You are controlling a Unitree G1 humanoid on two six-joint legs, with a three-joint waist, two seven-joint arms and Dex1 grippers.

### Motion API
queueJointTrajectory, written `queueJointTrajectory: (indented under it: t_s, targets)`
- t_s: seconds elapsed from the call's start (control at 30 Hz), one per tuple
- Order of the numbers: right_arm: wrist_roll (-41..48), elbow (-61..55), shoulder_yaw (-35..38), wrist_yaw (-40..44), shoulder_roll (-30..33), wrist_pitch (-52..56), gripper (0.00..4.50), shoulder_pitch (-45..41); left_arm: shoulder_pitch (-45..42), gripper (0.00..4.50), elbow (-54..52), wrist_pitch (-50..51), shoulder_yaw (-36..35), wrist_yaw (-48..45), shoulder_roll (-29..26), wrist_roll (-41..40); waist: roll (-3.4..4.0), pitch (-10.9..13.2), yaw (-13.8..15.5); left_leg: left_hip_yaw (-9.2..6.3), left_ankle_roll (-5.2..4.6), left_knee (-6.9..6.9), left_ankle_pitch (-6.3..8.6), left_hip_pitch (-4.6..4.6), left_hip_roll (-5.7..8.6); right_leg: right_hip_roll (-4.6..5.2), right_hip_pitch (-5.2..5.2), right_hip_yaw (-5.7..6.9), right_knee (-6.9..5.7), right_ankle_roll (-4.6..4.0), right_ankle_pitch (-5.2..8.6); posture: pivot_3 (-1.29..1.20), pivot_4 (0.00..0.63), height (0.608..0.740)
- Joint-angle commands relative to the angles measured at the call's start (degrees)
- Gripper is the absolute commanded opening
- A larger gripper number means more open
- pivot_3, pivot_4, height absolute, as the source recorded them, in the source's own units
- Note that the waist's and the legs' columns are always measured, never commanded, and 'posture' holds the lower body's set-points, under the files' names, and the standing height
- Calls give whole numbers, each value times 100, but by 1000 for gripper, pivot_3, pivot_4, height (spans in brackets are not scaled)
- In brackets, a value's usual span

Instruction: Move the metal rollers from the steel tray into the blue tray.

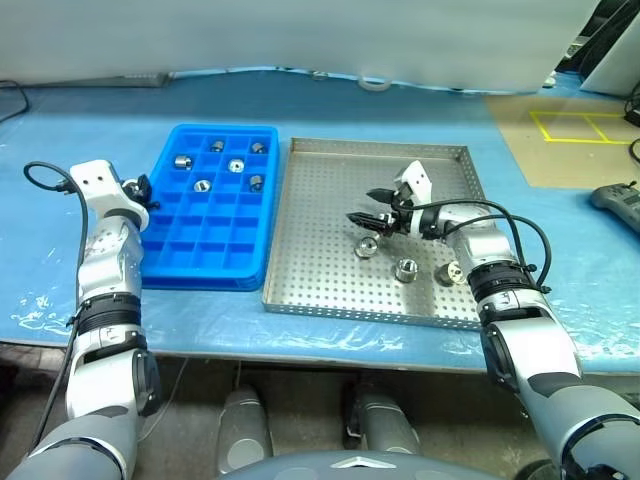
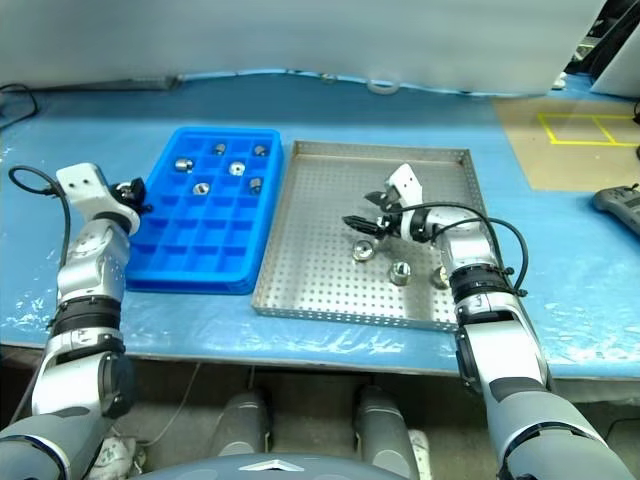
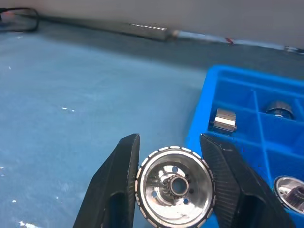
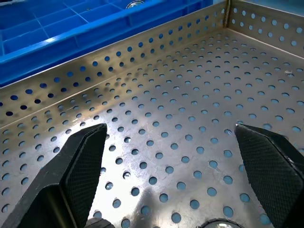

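Observation:
The steel tray point(image 1: 330, 200) lies right of the blue tray point(image 1: 210, 250) on a blue-covered table. Three metal rollers point(image 1: 367, 247) point(image 1: 406, 268) point(image 1: 447, 272) rest on the steel tray's perforated floor. Several more rollers point(image 1: 236, 165) sit in the blue tray's far compartments. My left gripper point(image 1: 145, 190) hangs at the blue tray's left edge, shut on a metal roller point(image 3: 174, 185) whose face is towards the camera. My right gripper point(image 1: 365, 205) stands open just above the steel tray floor point(image 4: 190, 95), behind the nearest roller, with nothing between its fingers.
A dark handheld controller point(image 1: 615, 203) lies at the table's right edge. A brown board with yellow tape marks point(image 1: 580, 125) is at the back right. A white ring point(image 1: 375, 84) sits at the back, and a black cable point(image 1: 10, 95) at the far left.

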State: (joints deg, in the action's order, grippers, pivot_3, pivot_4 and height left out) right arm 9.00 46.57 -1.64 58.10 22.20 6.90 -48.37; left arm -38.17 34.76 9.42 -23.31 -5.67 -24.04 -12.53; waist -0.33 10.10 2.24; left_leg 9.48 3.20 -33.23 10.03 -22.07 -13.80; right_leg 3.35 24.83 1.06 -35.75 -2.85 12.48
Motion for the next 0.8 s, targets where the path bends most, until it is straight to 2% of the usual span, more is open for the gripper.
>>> queueJointTrajectory:
  t_s: [0.03,0.3,0.33,0.5,0.67,0.8]
  targets:
    - [86,-215,137,-25,42,-25,4500,40,-132,1727,148,-228,109,-290,-96,-14,0,0,5,0,0,0,0,0,1,2,0,0,0,0,0,-194,150,740]
    - [57,-164,150,-75,33,-53,4500,16,-274,1727,581,-219,328,-450,-109,98,0,0,-6,0,7,0,-2,5,2,3,-1,-1,-6,0,0,-200,150,740]
    - [55,-162,154,-91,33,-66,4500,12,-257,2477,618,-173,333,-409,-102,95,0,0,-7,0,7,0,-1,5,2,2,-1,-1,-6,0,0,-201,150,740]
    - [60,-146,181,-123,57,-85,4500,10,-161,3979,352,-115,456,-455,-43,91,1,-1,-37,1,8,2,-1,7,1,1,-1,-3,-5,0,0,-207,150,740]
    - [115,-282,270,-205,51,-27,4500,-8,-568,3979,80,-280,689,-1264,112,-157,0,0,-12,0,7,2,-2,3,2,2,-1,-2,-4,0,0,-246,150,740]
    - [223,-611,466,-473,117,47,4500,157,-1016,3979,58,-285,1200,-2695,539,-445,-1,1,39,1,7,0,-5,-3,6,6,-1,-1,-1,0,-1,-334,150,740]
